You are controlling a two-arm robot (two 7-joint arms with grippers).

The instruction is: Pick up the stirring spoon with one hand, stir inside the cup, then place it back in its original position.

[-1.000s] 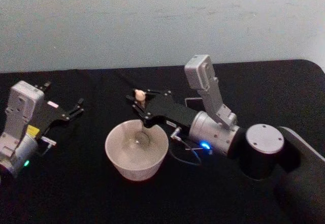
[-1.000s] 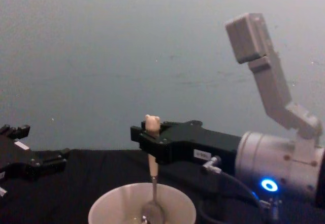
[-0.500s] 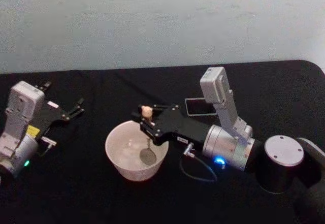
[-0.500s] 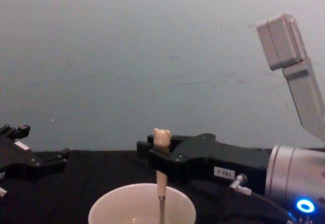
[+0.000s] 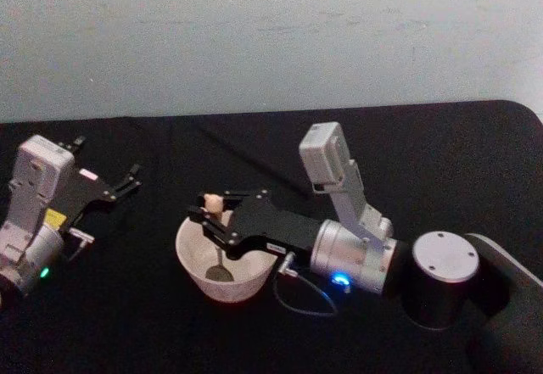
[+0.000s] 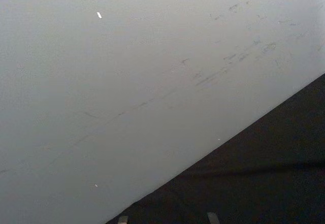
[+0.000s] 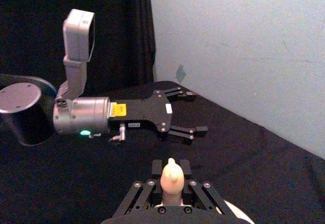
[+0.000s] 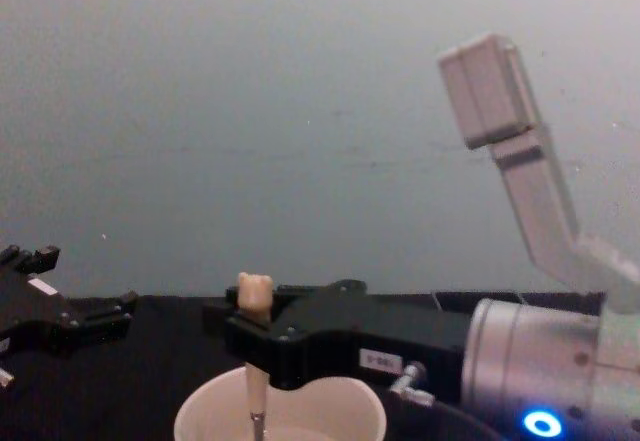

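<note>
Your right gripper (image 5: 208,207) was closed on the stirring spoon (image 5: 215,237), its flat jaws pinching the beige handle just under the bear head, which stood clear above them in the chest view (image 8: 255,292). It reached in from the right of the head view and ended over the cup (image 5: 254,284) at lower centre.

What mattered was the line of the spoon against the cup. Its long axis ran close to upright: handle up in the jaws, thin neck dropping straight down, and the metal bowl low inside the cup, a little left of the cup's middle. In the chest view the neck passed down inside the pale rim (image 8: 198,416), apart from it on both sides. So the cup lay directly under the tool, not beside it, and I judge any stirring sweep had more room toward the right of the frame than toward the near left wall. Whether the bowl touched the cup's floor I could not tell.

Your left gripper (image 5: 106,159) sat parked at the left edge of the head view, jaws spread and empty, well apart from the cup. The right arm was plainly the nearer one and had the job in hand.
</note>
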